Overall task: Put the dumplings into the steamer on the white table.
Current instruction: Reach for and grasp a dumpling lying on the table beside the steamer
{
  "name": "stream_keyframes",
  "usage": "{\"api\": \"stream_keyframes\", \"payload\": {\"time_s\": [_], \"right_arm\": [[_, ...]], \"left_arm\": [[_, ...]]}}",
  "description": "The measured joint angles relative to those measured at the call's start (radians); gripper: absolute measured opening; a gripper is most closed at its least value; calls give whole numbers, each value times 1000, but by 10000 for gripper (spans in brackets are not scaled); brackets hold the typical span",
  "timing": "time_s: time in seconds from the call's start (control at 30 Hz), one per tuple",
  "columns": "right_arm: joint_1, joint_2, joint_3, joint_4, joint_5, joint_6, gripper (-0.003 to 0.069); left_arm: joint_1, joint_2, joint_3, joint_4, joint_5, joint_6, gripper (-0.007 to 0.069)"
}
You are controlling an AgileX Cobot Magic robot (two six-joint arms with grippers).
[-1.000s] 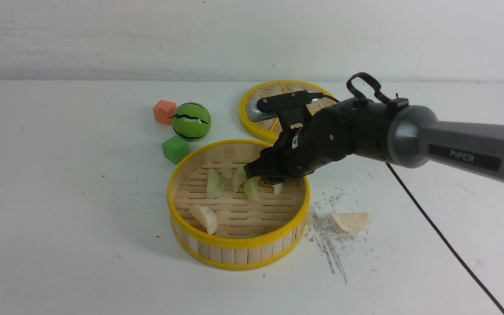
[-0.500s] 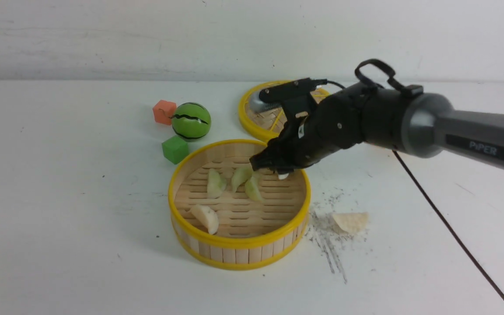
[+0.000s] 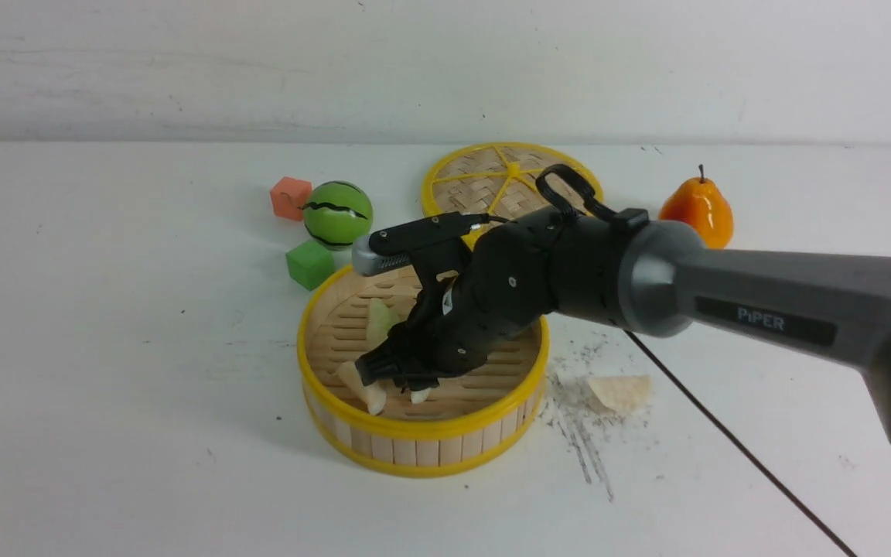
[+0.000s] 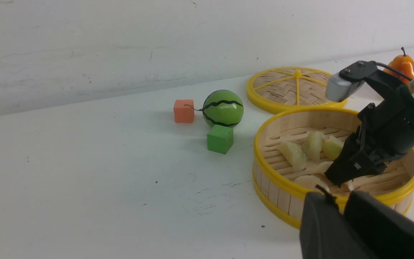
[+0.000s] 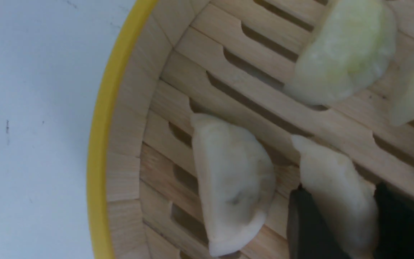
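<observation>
The steamer [image 3: 314,363] stands mid-table on the white table [image 3: 121,371]. My right gripper [image 3: 403,383] reaches down into its near-left part, shut on a cream dumpling [image 5: 336,187] close above the slatted floor. A second cream dumpling [image 3: 360,387] lies just beside it. Pale green dumplings [image 4: 293,154] lie farther back in the basket; the arm hides most of them in the front view. One cream dumpling [image 3: 619,391] lies on the table right of the steamer. My left gripper [image 4: 339,205] hovers well away from the steamer, shut and holding nothing.
A watermelon ball [image 3: 338,214], an orange cube [image 3: 290,198] and a green cube [image 3: 310,264] sit behind the steamer to the left. A flat woven disc [image 3: 476,174] and an orange pear [image 3: 697,209] lie behind. A black cable [image 3: 724,456] crosses the right side.
My right gripper has carried the cream dumpling from the steamer's far right side to its near left and lowered it. The arm's shift uncovered the pear and the woven disc.
</observation>
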Motion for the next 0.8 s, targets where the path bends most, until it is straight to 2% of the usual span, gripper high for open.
{"api": "stream_keyframes", "payload": {"time_s": [0.2, 0.37, 0.4, 0.47, 0.67, 0.8], "right_arm": [[0, -2, -1, 0, 3, 2, 248], [0, -32, 0, 0, 33, 11, 340], [0, -56, -1, -5, 34, 12, 375], [0, -80, -4, -15, 32, 16, 394], [-11, -100, -12, -97, 4, 40, 409], [-54, -71, -12, -148, -32, 118, 409]], "left_arm": [[0, 0, 0, 0, 0, 0, 93], [0, 0, 0, 0, 0, 0, 98], [0, 0, 0, 0, 0, 0, 100], [0, 0, 0, 0, 0, 0, 101], [0, 0, 0, 0, 0, 0, 101], [0, 0, 0, 0, 0, 0, 108]]}}
